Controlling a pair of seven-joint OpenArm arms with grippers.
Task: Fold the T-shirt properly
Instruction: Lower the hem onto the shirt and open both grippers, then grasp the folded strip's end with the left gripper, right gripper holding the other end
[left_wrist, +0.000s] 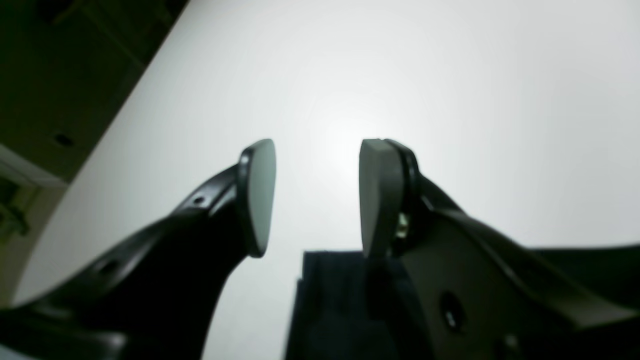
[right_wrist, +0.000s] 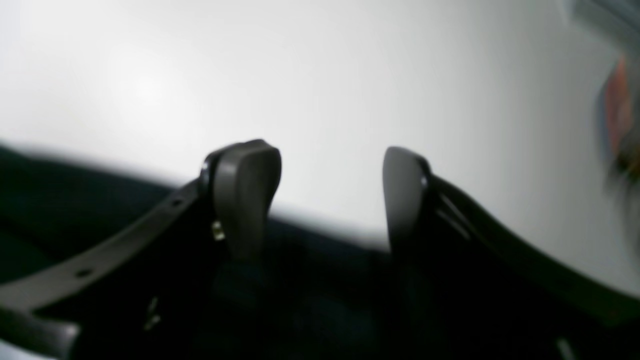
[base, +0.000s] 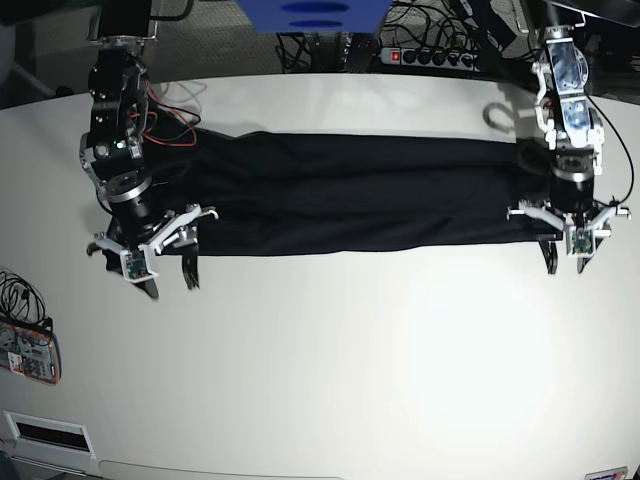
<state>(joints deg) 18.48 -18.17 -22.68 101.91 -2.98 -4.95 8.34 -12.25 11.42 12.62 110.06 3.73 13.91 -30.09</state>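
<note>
The T-shirt (base: 350, 195), black and matte, lies on the white table (base: 350, 360) as a long horizontal band, folded lengthwise, spanning most of the distance between the two arms in the base view; its near edge runs almost straight, its far edge is slightly uneven towards the left of that view. The right pincer (base: 168, 275), at the left of the base view, points down at the near corner of the band, its two dark fingers parted with bare space between them and nothing held; the right wrist view shows the same pincer (right_wrist: 330, 200) with pads (right_wrist: 245, 195) apart, black cloth (right_wrist: 310, 300) below and behind them, white table beyond, though whether the tips touch the cloth cannot be told. The left pincer (base: 567, 256), at the right of the base view, stands over the opposite near corner, likewise parted and empty; the left wrist view shows this pincer (left_wrist: 317, 200) with grey pads (left_wrist: 262, 195) apart, a squared dark edge of the cloth (left_wrist: 340, 300) beneath the gap and white table ahead. Red wires (base: 170, 125) trail beside the right arm; a power strip (base: 430, 57) and cables lie past the far table edge; a small device (base: 25, 350) lies at the table's left margin in the base view.
</note>
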